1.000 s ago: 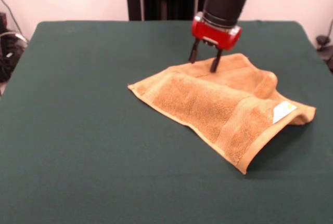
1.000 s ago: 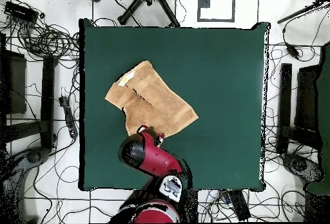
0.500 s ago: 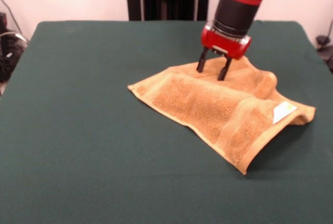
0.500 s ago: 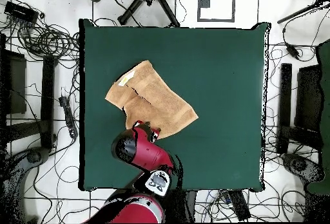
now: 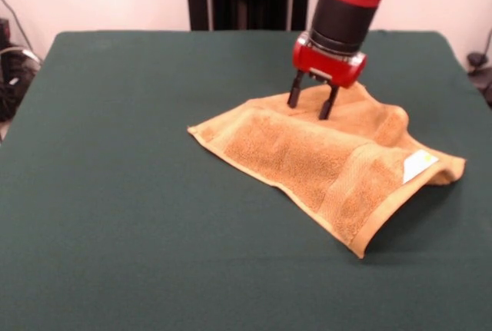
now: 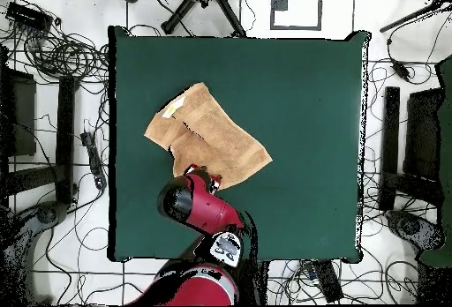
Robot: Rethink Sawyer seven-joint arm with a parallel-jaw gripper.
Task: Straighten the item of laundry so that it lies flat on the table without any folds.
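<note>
Towel: small orange-tan terry hand towel point(image 5: 323, 162) with woven border bands, lying rumpled on the dark green felt-topped counter point(image 5: 115, 193), toward the right half in the front view; in the overhead view the towel point(image 6: 207, 138) sits left of the counter's middle, and the counter point(image 6: 309, 101) is bare cloth elsewhere.
Towel long axis: diagonal in the front view, from the pointed corner at mid-picture down to the corner nearest the camera at lower right.
Fold state: not flat. The right-hand end is doubled over on itself; a small white-and-yellow tag point(image 5: 420, 164) shows on top of the turned-back flap, and a raised ridge runs across the far part.
Jaws: red and black gripper point(image 5: 311, 103) pointing down at the towel's far edge; the two dark fingers stand apart with a clear gap between them, nothing held. Tips are at or just above the cloth; I cannot tell whether they touch.
Jaws, overhead view: the gripper point(image 6: 201, 175) is mostly hidden under the red arm; it lies at the towel edge closest to the robot's base.
Key relation: the jaws sit over the far hem, near the middle of that edge; the bulk of the towel and the folded, tagged end lie away from the jaws, toward the camera and to the right in the front view.
Judgement: step in hand looks like setting down for a pinch on this hem; the fold itself is well apart from the jaws, so the task is still largely undone.
</note>
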